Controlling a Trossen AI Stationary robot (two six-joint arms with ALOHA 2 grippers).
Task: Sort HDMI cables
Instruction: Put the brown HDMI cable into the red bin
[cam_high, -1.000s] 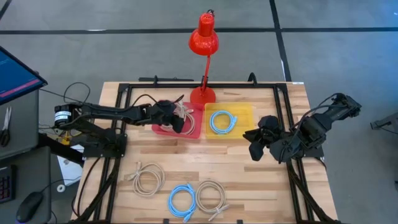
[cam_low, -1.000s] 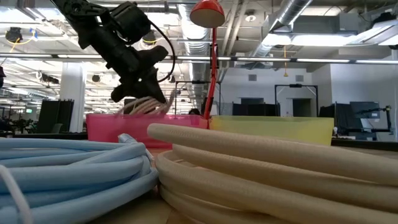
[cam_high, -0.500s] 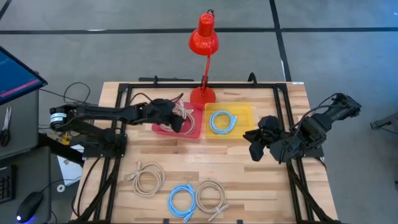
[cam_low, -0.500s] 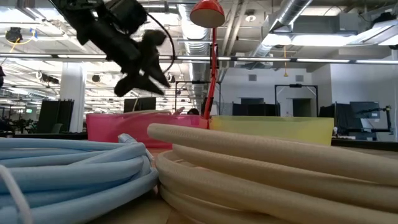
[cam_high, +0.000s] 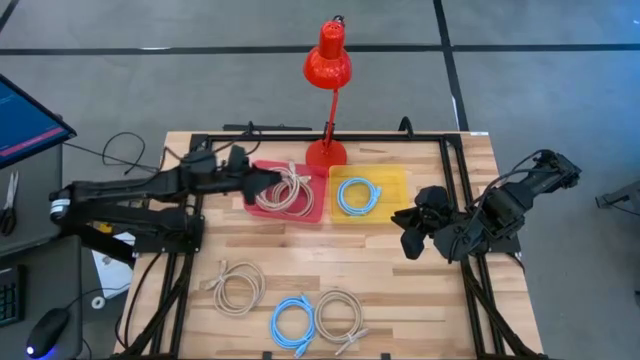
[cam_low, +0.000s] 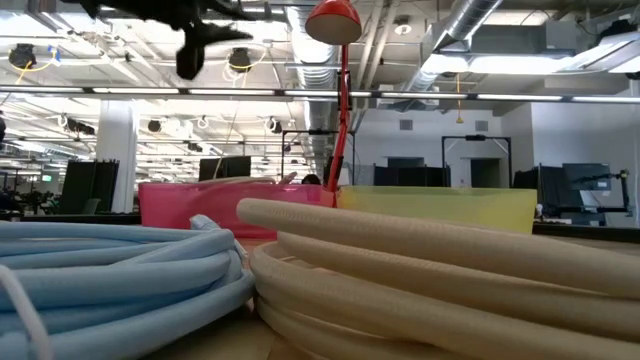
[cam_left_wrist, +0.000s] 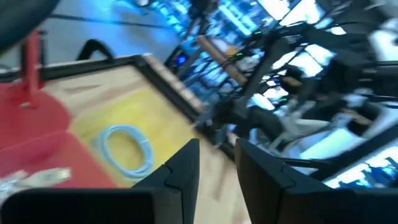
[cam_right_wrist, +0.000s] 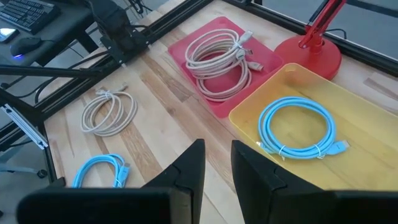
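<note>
Dark left hand (cam_high: 258, 180), empty, fingers (cam_left_wrist: 183, 171) a little apart with nothing between them, poised at the left rim of the red tray (cam_high: 312, 213) and high above it in the low view. Just beyond the fingertips, inside that tray, a heap of beige coils (cam_high: 285, 190); beside it, in the yellow tray (cam_high: 400, 180), one light blue coil (cam_high: 358, 195). Decisive relation for the coming move: three HDMI cables unsorted on the bare counter (cam_high: 420, 310), all toward the front edge, well apart from both trays. Lone beige coil (cam_high: 238, 285) on the left side, almost straight toward the front edge from the left hand and plainly nearer to it than to the right one, so probably the next pick. Blue coil (cam_high: 293, 320) and second beige coil (cam_high: 340, 315) touching side by side at front centre, roughly between the two arms. No long axis in any coil, each being round; only short plug ends jutting from the loops. Right hand (cam_high: 415, 225) waiting beside the yellow tray, likewise empty and slightly spread. Compared with one second earlier: left hand no longer over the red tray with beige cable hanging beneath it, now drawn back to the rim and raised, that cable lying released in the tray; right arm unmoved.
</note>
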